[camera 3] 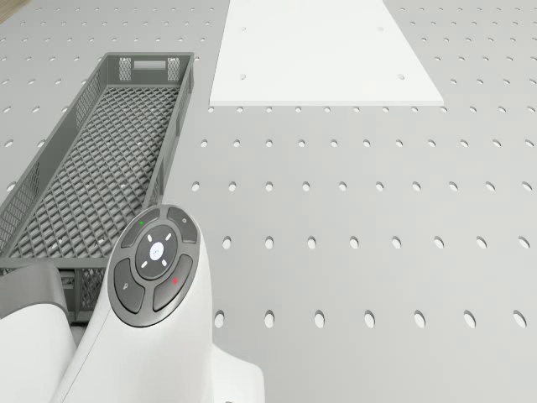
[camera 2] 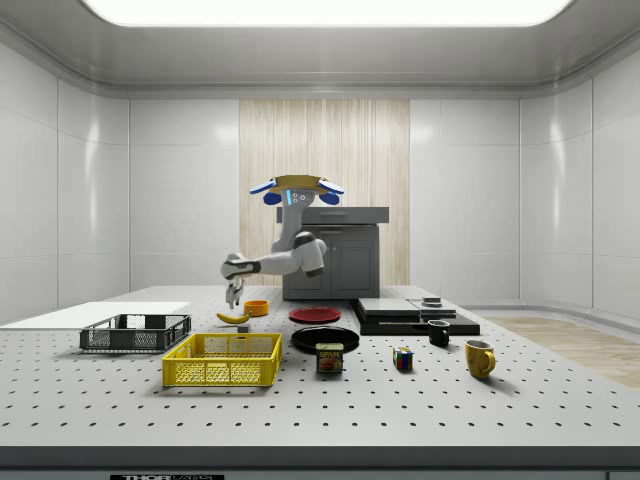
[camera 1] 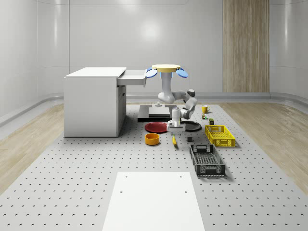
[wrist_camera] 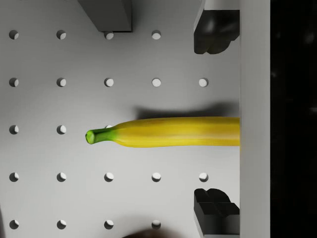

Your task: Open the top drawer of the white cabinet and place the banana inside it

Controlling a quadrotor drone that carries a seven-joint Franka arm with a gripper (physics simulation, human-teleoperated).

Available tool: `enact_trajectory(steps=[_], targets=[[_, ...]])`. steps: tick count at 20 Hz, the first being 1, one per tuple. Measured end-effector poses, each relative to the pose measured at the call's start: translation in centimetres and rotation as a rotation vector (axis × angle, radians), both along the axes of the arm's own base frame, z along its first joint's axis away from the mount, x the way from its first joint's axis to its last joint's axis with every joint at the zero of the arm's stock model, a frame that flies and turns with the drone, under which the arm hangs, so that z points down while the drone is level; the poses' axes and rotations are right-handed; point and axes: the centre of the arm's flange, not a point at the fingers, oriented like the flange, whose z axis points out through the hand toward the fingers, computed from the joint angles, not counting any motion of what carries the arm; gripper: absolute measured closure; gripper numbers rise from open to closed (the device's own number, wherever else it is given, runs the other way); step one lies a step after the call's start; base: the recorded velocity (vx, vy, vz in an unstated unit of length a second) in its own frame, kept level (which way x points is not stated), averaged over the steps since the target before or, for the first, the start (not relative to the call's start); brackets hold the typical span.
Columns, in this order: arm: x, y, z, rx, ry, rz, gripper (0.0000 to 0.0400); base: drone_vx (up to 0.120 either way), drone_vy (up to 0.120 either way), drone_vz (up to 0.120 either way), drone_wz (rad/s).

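The yellow banana (wrist_camera: 168, 132) lies flat on the perforated table, green stem end free. My gripper (wrist_camera: 216, 121) is open just above it, and the two dark fingertips (wrist_camera: 215, 29) stand on either side of the fruit without touching it. In the whole-scene view the gripper (camera 1: 175, 133) hangs over the banana (camera 1: 174, 140); the side view puts the gripper (camera 2: 234, 302) a little above the banana (camera 2: 233, 318). The drone (camera 1: 166, 70) hovers beside the white cabinet (camera 1: 91, 103), whose top drawer (camera 1: 132, 78) is pulled out. The arm bends down from the drone to the table.
An orange bowl (camera 1: 152, 139), a red plate (camera 1: 156, 127) and a black plate (camera 1: 191, 126) lie close around the banana. A yellow basket (camera 1: 219, 135) and a grey basket (camera 1: 207, 160) stand to the whole-scene view's right. A white panel (camera 1: 153, 199) lies in front.
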Motion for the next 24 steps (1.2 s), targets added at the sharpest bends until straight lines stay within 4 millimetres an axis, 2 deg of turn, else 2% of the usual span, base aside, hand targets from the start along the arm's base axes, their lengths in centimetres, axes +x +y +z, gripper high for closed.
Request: enact_trajectory(steps=[9,17,24], targets=[[0.0,0.3,3.4,0.000,0.000,0.000,0.0000,0.000,0.000,0.000,0.000],[0.0,1.0,5.2,0.000,0.000,0.000,0.0000,0.000,0.000,0.000,0.000],[1.2,1.1,5.9,0.000,0.000,0.000,0.0000,0.000,0.000,0.000,0.000]])
